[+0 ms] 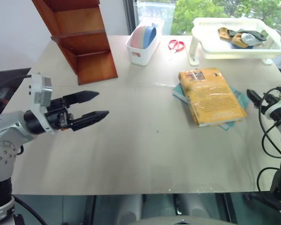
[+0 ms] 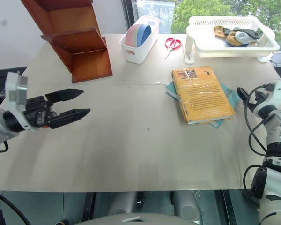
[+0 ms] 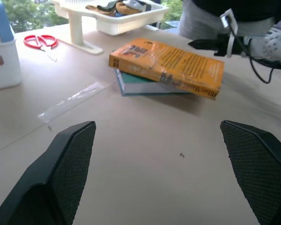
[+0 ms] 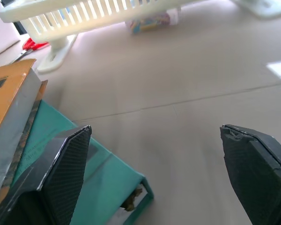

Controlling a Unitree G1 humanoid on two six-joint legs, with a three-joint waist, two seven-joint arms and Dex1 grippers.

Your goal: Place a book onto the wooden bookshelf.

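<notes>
- Through the head views, we see the book [image 1: 212, 96] lying flat on the table [image 1: 145, 154], resting on top of a teal book [image 1: 237, 99] whose edges stick out beneath it.
- Taking the book as our landmark, the wooden bookshelf [image 1: 79, 40] stands well apart from it, at the table's far left corner, with nothing on the tiers we can see.
- Beyond the book sit a white bin [image 1: 144, 41] holding pink and blue items, a pair of red scissors [image 1: 176, 45], and a white rack [image 1: 236, 40] with gloves in it.
- Our left tool [image 1: 91, 106] hovers over the table well to the left of the book, its two black fingers spread apart and holding nothing.
- Our right tool [image 1: 253, 97] sits just to the right of the book, close to the teal book's edge.
- In the left wrist view, the left tool's fingers [image 3: 65, 173] stand wide apart, aimed toward the book [image 3: 171, 65], which lies across the teal book [image 3: 150, 86]; the right tool [image 3: 210, 44] shows just past the book's far end, and the scissors [image 3: 40, 42] lie off to the side.
- In the right wrist view, the right tool's fingers [image 4: 65, 173] stand wide apart with nothing between them, next to the teal book's corner [image 4: 98, 187]; the book's page edge [image 4: 14, 117] rises beside it, and the white rack [image 4: 84, 18] stands beyond.
</notes>
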